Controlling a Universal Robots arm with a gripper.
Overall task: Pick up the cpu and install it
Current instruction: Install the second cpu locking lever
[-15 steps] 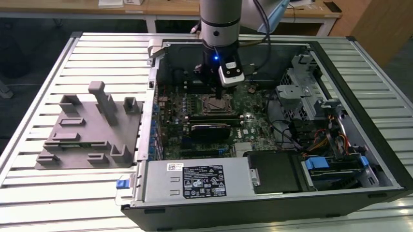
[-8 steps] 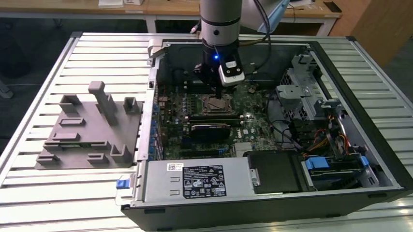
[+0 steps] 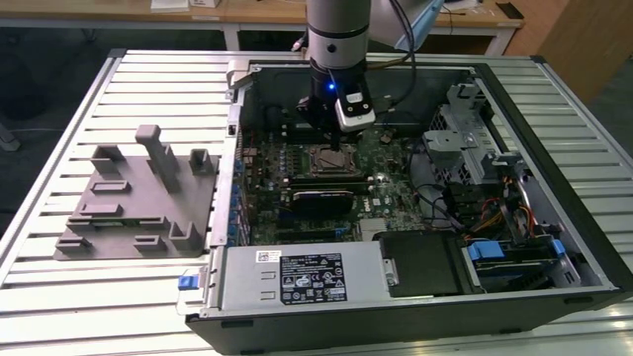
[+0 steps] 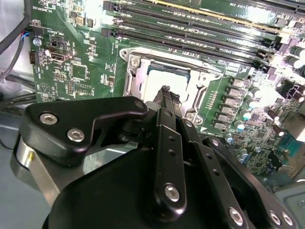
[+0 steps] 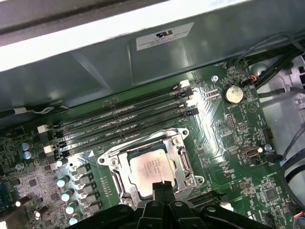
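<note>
The cpu (image 5: pixel 148 167) lies flat in the open socket frame (image 5: pixel 112 162) on the motherboard, its silvery top facing up. In the second wrist view the cpu (image 4: pixel 157 78) shows just beyond my fingertips. My gripper (image 5: pixel 162 187) hangs right over the cpu's near edge with its two black fingers pressed together and nothing between them. Whether the tips touch the chip I cannot tell. In the exterior view the gripper (image 3: pixel 337 145) points straight down onto the socket (image 3: pixel 325 160) inside the open computer case (image 3: pixel 237 111). The shut fingertips (image 4: pixel 166 91) stand over the socket opening.
Memory slots (image 5: pixel 119 126) run beside the socket, and a coin battery (image 5: pixel 232 94) sits farther along the board. A black block (image 3: pixel 322 202) lies below the socket, with the power supply (image 3: pixel 287 276) and drive bays (image 3: pixel 475 148) around it. A grey fixture (image 3: pixel 138 200) stands on the table at the exterior view's left.
</note>
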